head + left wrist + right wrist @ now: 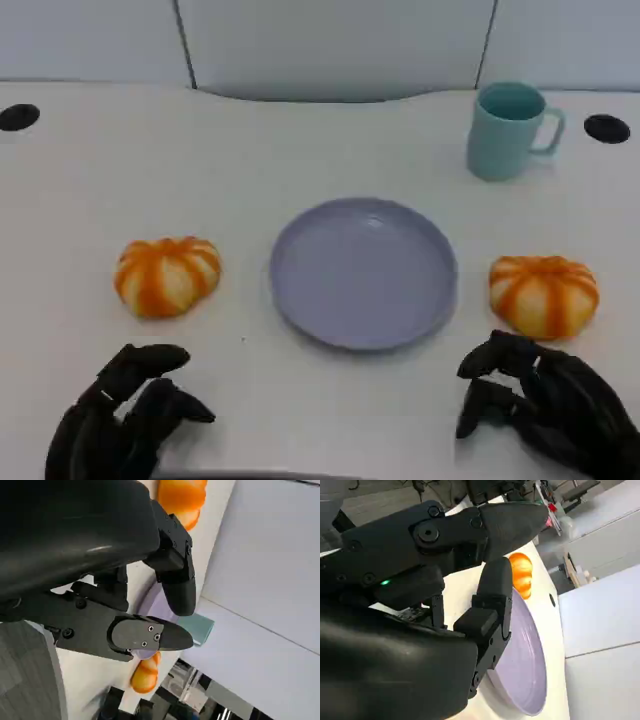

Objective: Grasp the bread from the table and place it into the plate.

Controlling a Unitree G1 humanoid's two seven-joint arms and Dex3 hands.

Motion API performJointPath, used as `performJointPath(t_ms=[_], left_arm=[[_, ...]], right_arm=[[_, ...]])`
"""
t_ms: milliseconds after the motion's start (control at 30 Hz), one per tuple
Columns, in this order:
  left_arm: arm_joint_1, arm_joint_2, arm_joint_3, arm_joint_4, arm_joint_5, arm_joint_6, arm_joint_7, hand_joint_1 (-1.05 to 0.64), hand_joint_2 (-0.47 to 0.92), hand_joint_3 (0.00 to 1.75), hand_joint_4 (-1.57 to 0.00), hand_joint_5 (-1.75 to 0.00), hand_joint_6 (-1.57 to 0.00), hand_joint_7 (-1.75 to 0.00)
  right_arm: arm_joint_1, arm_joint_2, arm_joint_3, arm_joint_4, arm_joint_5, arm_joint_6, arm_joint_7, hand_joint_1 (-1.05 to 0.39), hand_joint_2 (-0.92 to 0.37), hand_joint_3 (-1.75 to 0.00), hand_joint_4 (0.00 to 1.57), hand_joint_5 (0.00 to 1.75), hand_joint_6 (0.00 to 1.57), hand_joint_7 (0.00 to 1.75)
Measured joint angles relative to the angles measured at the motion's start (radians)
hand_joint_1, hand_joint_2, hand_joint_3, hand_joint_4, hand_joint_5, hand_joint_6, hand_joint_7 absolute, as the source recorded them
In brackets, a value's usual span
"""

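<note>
Two orange-and-white striped bread rolls lie on the white table, one left of the lilac plate and one to its right. The plate holds nothing. My left hand hovers near the front edge, just in front of the left roll, with fingers apart and nothing in them. My right hand sits in front of the right roll, also holding nothing. The left wrist view shows a roll beyond the fingers, with the second roll past the plate. In the right wrist view a roll lies beyond the plate.
A teal mug stands at the back right, behind the right roll. Two black grommets sit in the table's far corners. A grey partition wall runs along the table's back edge.
</note>
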Motion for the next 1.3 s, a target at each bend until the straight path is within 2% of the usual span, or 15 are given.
performJointPath(t_ms=[1300], left_arm=[[0.001,-0.002,-0.001,-0.014,0.000,0.001,0.003,-0.56,0.92,0.24,-0.35,-1.74,-0.44,-1.15]], right_arm=[[0.003,0.000,-0.001,0.000,0.001,-0.006,0.009,-0.54,-0.92,-0.24,0.65,1.47,0.68,1.05]])
